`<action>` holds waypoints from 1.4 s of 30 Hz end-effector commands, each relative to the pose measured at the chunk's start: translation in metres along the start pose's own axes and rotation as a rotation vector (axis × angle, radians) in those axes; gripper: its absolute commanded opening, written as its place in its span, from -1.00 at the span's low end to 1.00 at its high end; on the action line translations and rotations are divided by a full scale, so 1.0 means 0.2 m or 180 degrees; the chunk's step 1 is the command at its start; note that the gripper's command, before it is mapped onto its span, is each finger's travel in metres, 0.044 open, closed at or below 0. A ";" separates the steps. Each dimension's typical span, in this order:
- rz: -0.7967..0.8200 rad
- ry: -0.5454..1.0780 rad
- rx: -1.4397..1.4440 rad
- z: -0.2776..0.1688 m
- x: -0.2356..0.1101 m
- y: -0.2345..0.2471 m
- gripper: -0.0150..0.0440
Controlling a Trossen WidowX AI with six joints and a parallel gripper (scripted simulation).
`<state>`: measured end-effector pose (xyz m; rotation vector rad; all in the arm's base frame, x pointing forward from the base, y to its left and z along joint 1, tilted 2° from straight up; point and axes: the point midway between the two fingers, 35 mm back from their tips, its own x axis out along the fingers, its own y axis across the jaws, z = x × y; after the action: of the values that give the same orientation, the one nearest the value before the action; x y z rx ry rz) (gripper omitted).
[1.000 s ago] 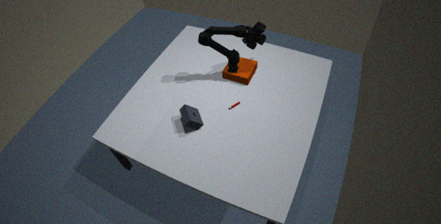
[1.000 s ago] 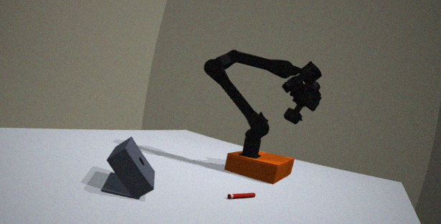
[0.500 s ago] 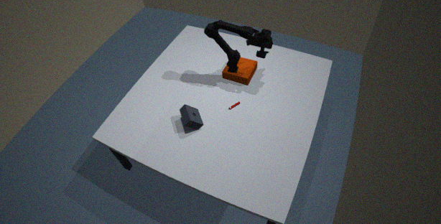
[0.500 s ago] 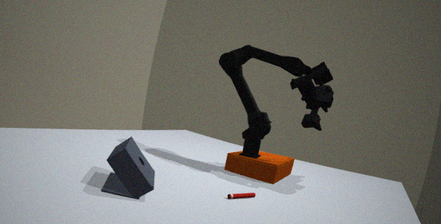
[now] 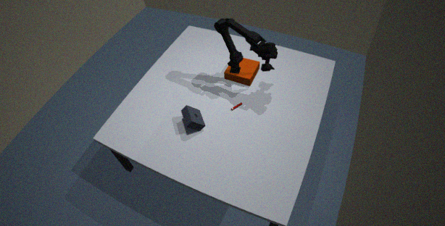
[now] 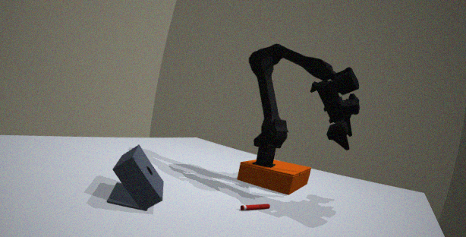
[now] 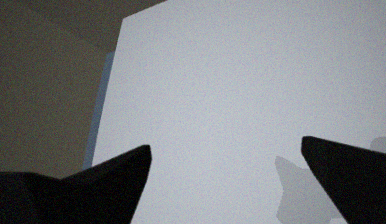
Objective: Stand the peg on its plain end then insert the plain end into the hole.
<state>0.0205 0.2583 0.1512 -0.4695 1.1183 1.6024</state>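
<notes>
A small red peg (image 5: pixel 236 106) (image 6: pixel 255 206) with a white band at one end lies flat on the white table (image 5: pixel 217 149) (image 6: pixel 57 210), in front of the arm's orange base (image 5: pixel 242 71) (image 6: pixel 274 175). A dark grey sloped panel (image 5: pixel 193 117) (image 6: pixel 138 177) with one hole in its face stands to the left of the peg. My gripper (image 5: pixel 267 67) (image 6: pixel 340 138) (image 7: pixel 225 148) is open and empty. It hangs high in the air beside the base, fingers pointing down, well away from the peg. The wrist view shows only bare table between the fingers.
The table's far edge and a blue floor strip (image 7: pixel 98 115) show at the left of the wrist view. The arm's shadow (image 5: pixel 254 100) lies across the table near the peg.
</notes>
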 end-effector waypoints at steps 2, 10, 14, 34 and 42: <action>-0.0320 0.0073 -0.0362 0.03 -0.03 -0.20 1.00; -0.0746 0.0341 -0.0820 0.00 -0.14 -0.57 1.00; -0.0877 0.0523 -0.1038 -0.05 -0.20 -0.73 1.00; -0.0543 0.1630 -0.2609 -0.54 -0.51 -1.35 1.00; -0.0157 0.1829 -0.3136 -0.76 -0.61 -1.46 1.00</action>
<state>0.2874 0.0707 0.0502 -1.6274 0.6383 1.9133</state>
